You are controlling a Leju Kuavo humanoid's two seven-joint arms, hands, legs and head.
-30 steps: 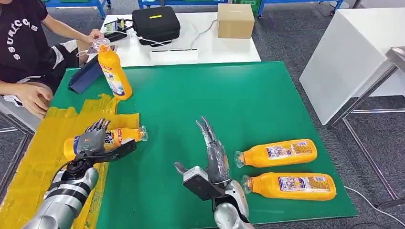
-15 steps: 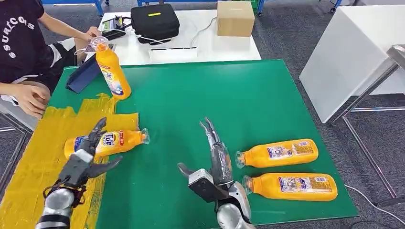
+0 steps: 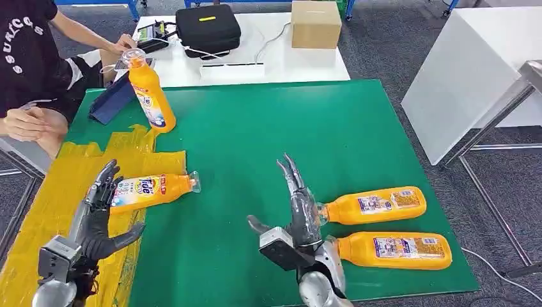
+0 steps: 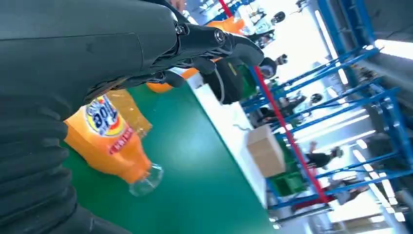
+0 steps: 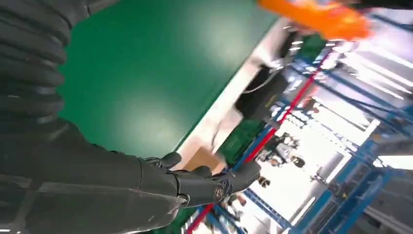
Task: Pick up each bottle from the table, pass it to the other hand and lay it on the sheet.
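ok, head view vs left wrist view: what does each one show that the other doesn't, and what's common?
Head view alone: the right hand open beside two lying bottles, the yellow sheet, and a person seated at the table's far left corner.

Left wrist view alone: blue racking and people in the background.

Both: the left hand, open, the bottle on the sheet with its clear cap, the upright bottle, the green table, the cardboard box and the black case.

Four bottles (image 3: 152,190) (one upright)
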